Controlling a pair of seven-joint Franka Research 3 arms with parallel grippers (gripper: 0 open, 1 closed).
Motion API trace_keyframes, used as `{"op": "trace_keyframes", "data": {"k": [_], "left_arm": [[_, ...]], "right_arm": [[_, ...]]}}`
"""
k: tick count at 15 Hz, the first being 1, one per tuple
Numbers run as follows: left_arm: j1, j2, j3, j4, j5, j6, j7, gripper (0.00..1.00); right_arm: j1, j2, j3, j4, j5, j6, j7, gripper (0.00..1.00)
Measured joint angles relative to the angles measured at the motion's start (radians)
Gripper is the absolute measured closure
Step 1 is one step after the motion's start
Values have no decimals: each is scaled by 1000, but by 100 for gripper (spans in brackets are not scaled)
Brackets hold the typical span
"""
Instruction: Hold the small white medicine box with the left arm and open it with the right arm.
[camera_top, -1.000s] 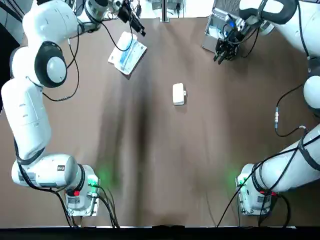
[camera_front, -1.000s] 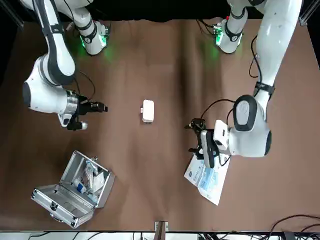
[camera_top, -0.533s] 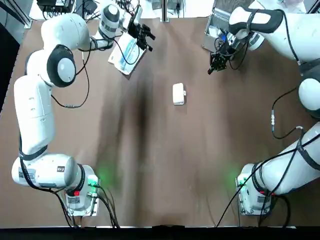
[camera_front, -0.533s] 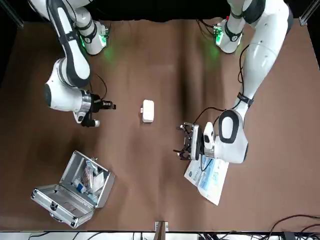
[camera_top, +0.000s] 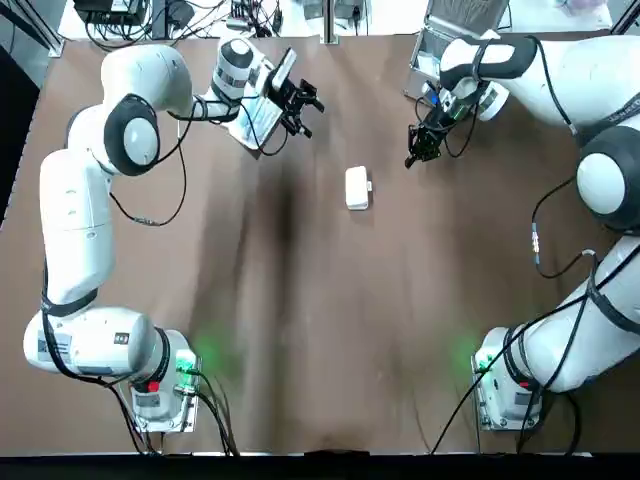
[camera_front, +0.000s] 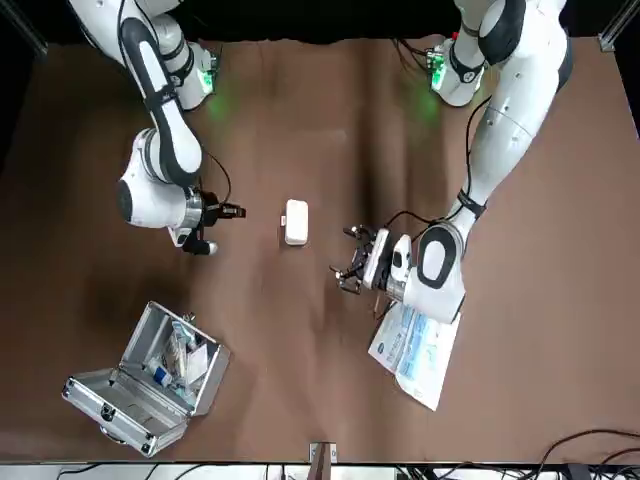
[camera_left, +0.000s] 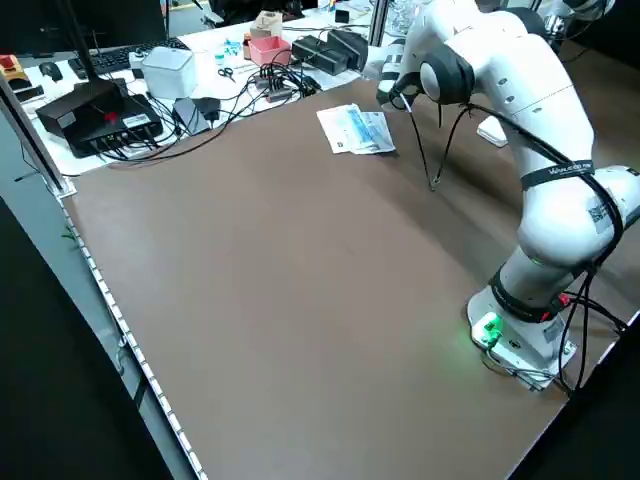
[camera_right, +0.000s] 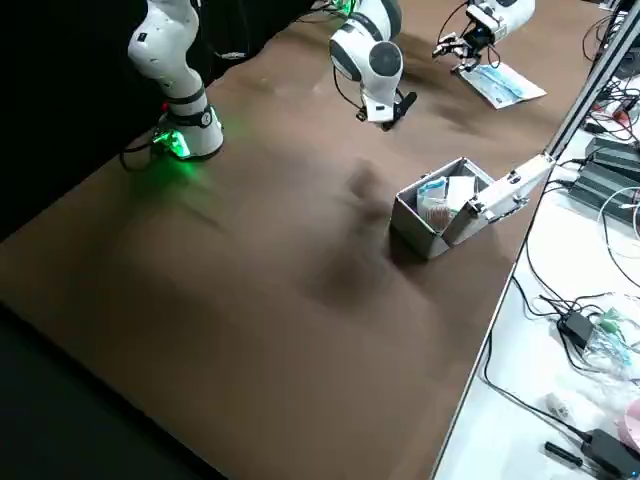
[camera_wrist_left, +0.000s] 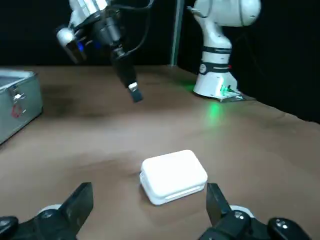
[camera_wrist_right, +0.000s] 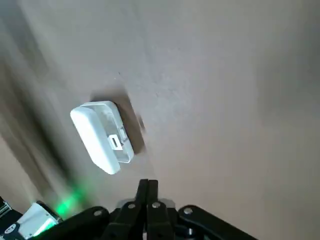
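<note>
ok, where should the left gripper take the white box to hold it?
Probably by the two short ends of the box, low on the bottom half, coming in from the robot's left. It lies flat with its latch facing the right gripper, so that leaves lid and latch free. The left gripper is already open.

White arms (camera_top: 70, 215), black left claw (camera_top: 310, 114), green lights (camera_top: 186, 365)

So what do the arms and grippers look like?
The left arm and right arm are white, rounded, with grey circular joint caps and looping black cables; green lights glow at their bases. The left gripper and right gripper are black.
</note>
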Motion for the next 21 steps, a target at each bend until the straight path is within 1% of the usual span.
{"op": "trace_keyframes", "data": {"k": [3,5,7,9,11,12,18,21], "left_arm": [[-20,11,-3,-36,-1,-4,68,0],[-42,36,-3,-44,-1,4,96,0],[-65,64,-3,-44,-25,37,200,0],[-98,89,-3,-44,-82,122,287,0],[-125,108,-3,-44,-119,199,307,0],[-138,116,-3,-44,-130,218,308,0],[-163,161,-2,-43,-139,294,308,0],[-171,167,-2,-43,-174,317,308,1]], "right_arm": [[17,22,0,0,16,0,0,99],[27,31,0,-1,29,-1,0,99],[46,41,1,-1,66,-1,0,99],[64,58,1,0,84,4,0,99],[73,81,1,7,93,10,0,99],[78,93,1,11,94,12,0,99],[91,141,1,42,110,14,0,99],[99,170,1,58,131,14,-1,99]]}}
